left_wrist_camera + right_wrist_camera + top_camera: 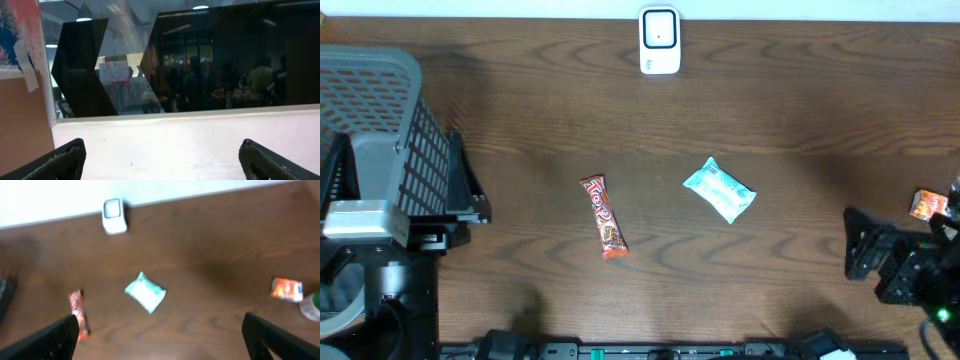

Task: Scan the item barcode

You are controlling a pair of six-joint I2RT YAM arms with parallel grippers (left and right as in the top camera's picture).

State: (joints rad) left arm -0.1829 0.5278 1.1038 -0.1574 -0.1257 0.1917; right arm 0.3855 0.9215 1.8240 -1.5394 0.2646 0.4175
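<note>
Air is all my right claw [161, 317] holds: its two fingers [60, 337] stand wide apart with nothing between them, over the right side of the brown table [215, 245]. From above I see this claw [857, 248] close to the table's right edge, toward the near side.

Straight ahead of it, near the middle of the table, lies the teal packet [145, 292], flat and turned at a slant. A red candy bar [78, 315] lies to the left of the packet, apart from it, with one end toward the near edge. The white scanner [113, 215] sits at the middle of the far edge, well apart from both items. A small orange packet [287, 289] lies by the right edge, just beyond my right arm.

My left claw [162, 145] is also spread wide and empty. It is lifted off the table and faces a pale wall [190, 140] with a dark window [225, 55] above it. A grey mesh basket [370, 90] stands at the far left corner, just beside my left arm.
</note>
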